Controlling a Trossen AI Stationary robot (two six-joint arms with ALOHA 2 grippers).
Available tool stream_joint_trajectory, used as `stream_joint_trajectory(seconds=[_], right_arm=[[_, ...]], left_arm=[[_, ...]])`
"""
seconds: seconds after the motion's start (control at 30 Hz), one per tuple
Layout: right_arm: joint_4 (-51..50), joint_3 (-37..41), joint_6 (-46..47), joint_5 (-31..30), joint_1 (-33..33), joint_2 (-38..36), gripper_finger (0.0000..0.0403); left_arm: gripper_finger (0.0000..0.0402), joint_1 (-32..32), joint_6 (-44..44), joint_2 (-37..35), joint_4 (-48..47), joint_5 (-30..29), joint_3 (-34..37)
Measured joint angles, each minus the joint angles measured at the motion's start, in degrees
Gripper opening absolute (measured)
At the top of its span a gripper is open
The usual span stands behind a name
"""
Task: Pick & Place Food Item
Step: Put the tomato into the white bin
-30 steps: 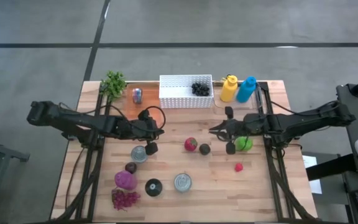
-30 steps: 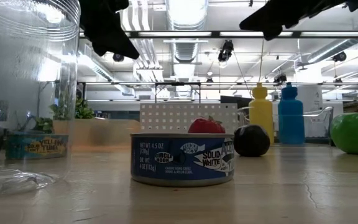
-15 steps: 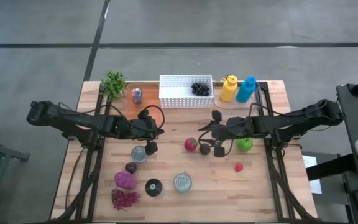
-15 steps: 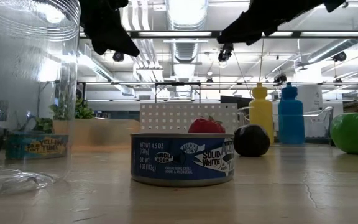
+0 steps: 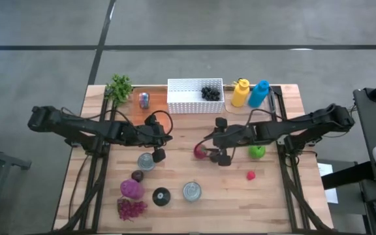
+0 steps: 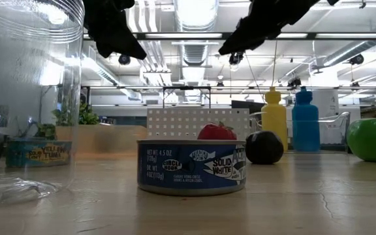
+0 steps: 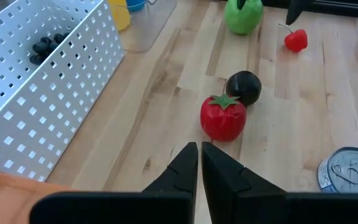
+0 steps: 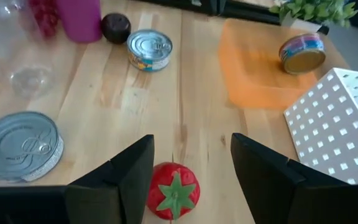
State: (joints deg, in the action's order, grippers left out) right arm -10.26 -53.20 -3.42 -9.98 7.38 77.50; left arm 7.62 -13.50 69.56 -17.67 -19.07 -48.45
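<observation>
While the right hand [image 8: 185, 168] hangs part open well above the red plastic tomato [image 8: 174, 190] on the wooden bench [image 5: 286, 196], the small black round fruit [image 7: 243, 88] lies touching it; descending off-centre may push both away; the left hand [image 7: 199, 163] waits closed, empty.

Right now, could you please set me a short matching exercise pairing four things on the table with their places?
Things:
1. tomato
2. black grapes
3. green apple
4. striped can

Places:
A. in the white basket
B. on the orange mat
C. under the part-open right gripper
D. beside the right arm

Pairs: 1-C, 2-A, 3-D, 4-B
</observation>
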Motion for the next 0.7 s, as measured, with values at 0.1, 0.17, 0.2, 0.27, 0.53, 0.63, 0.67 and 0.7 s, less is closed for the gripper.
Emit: stream_joint_trajectory(seconds=[0.1, 0.17, 0.2, 0.27, 0.53, 0.63, 0.67, 0.7], right_arm=[[-0.4, -1.0, 0.0, 0.0, 0.0, 1.7, 0.0212], [-0.7, -1.8, 0.0, 0.0, 0.0, 2.6, 0.0212], [-0.8, -2.2, 0.0, 0.0, 0.0, 3.0, 0.0211], [-2.3, -3.0, 1.0, 0.0, 0.0, 3.5, 0.0210], [-3.4, -3.8, 4.7, 0.0, 0.0, 3.6, 0.0211], [-3.4, -3.8, 5.2, 0.0, 0.0, 3.4, 0.0210], [-3.2, -3.8, 5.2, 0.0, 0.0, 3.3, 0.0210], [-3.2, -3.8, 5.0, 0.0, 0.0, 3.3, 0.0210]], left_arm=[[0.0026, 0.0, 0.0, 0.0, 0.0, 0.0, 0.0], [0.0026, 0.0, 0.0, 0.0, 0.0, 0.0, 0.0], [0.0026, 0.0, 0.0, 0.0, 0.0, 0.0, 0.0], [0.0026, 0.0, 0.0, 0.0, 0.0, 0.0, 0.0], [0.0026, 0.0, 0.0, 0.0, -0.1, 0.0, 0.0], [0.0026, 0.0, 0.0, 0.0, -0.2, 0.0, 0.0], [0.0026, 0.0, 0.0, 0.0, -0.2, 0.0, 0.0], [0.0026, 0.0, 0.0, 0.0, -0.2, 0.0, 0.0]])
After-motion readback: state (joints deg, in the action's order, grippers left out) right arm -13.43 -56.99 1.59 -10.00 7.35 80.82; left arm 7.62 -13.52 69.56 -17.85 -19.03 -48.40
